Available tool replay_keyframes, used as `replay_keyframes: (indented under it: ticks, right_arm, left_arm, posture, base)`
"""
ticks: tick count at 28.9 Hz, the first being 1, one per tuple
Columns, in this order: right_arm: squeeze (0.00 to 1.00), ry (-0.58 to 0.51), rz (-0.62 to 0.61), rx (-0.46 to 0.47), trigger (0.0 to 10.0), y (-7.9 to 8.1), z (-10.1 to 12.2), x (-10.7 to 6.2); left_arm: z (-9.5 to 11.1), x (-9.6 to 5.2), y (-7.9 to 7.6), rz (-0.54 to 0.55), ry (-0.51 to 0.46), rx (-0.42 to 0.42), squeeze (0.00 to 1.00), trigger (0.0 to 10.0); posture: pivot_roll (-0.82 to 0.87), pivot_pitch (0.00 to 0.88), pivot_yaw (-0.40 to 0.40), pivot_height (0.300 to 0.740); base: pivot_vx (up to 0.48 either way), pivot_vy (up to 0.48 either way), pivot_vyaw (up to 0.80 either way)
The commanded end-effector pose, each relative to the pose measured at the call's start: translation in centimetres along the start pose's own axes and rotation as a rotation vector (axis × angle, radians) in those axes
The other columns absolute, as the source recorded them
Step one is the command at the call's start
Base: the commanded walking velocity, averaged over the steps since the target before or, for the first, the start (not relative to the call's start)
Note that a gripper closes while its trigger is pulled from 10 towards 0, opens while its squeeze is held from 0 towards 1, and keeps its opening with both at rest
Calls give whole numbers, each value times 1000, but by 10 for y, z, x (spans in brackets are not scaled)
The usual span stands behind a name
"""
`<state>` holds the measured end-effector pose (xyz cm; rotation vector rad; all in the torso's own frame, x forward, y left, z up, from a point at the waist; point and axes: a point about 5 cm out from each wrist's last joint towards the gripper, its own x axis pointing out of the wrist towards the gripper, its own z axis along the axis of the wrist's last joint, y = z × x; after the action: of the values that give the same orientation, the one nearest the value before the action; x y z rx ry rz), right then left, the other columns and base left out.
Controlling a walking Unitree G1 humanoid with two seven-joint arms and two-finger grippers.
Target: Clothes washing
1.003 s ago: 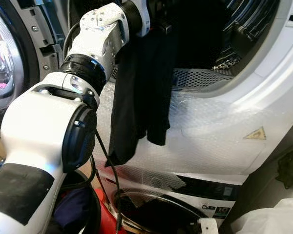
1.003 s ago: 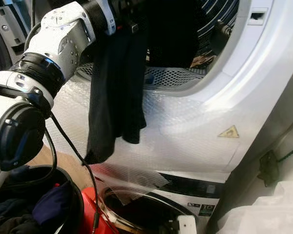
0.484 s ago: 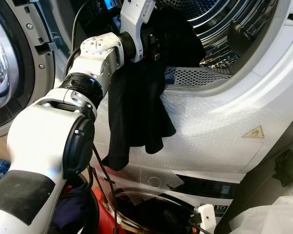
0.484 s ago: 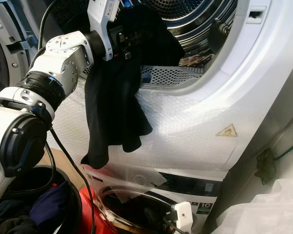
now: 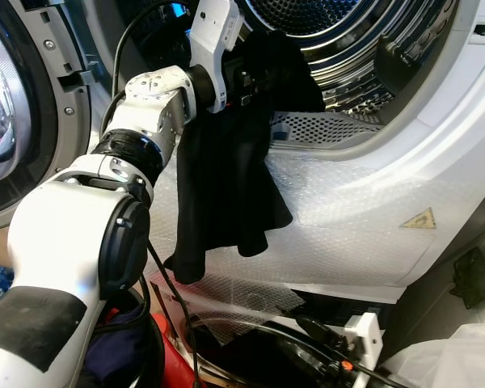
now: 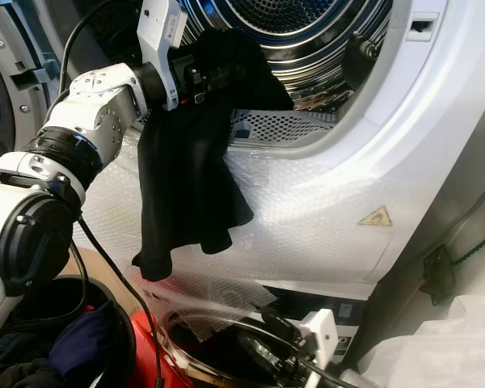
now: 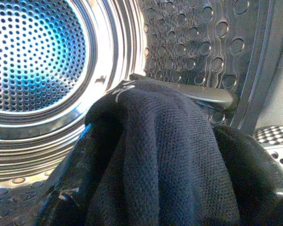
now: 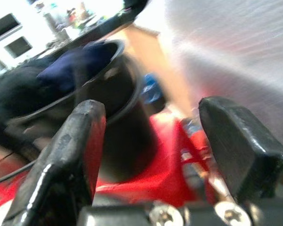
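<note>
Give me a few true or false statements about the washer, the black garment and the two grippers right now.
1. The left gripper holds a black garment at the drum opening. True.
2. The garment lies fully inside the drum. False: most of it hangs down over the machine's front.
3. The right gripper is shut on a red cloth. False: its fingers are apart and hold nothing.
4. A dark bin holds navy clothing. True.

You're looking at a white appliance front (image 5: 364, 210) wrapped in bubble film, with a yellow warning triangle (image 5: 421, 219), a strip of tan floor (image 6: 105, 271) at lower left and crumpled clear plastic (image 5: 461, 356) at lower right.
</note>
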<state>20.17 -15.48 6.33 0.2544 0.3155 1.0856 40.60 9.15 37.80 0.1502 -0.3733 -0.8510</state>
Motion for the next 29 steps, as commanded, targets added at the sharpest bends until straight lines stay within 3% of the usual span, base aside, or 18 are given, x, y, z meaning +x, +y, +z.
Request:
replay_keyframes:
  ticks: [1,4,5,9,15,23,29]
  right_arm:
    - [0,1,153,1,10000,22,11,6]
    - [0,-74,249,-12,10000,39,36,16]
    - [0,-146,272,-25,10000,45,53,29]
    - [0,-312,280,-92,10000,55,95,64]
    - [0,-478,299,-205,10000,75,153,92]
    - [0,-469,290,-290,10000,88,171,109]
    - [0,-285,305,-367,10000,91,142,122]
  left_arm:
    - [2,-4,5,11,15,15,1000,10000]
    - [0,-5,5,9,16,14,1000,10000]
    - [-1,-5,5,9,15,12,1000,10000]
    - [-2,-6,5,8,17,12,1000,10000]
    - [-2,-7,6,4,21,14,1000,10000]
    - [-1,-7,7,8,22,17,1000,10000]
    - [4,-8,9,19,15,27,1000,10000]
  posture:
    - [-149,0,60,740]
    - [-152,0,58,740]
    - [-155,0,57,740]
    - [-142,0,54,740]
    - [-136,0,60,740]
    - [-133,0,57,740]
    - [-115,0,46,740]
  base:
    - [0,0,0]
    - [0,0,0]
    - [0,0,0]
    - [0,0,0]
    - [0,0,0]
    - [0,0,0]
    - [0,0,0]
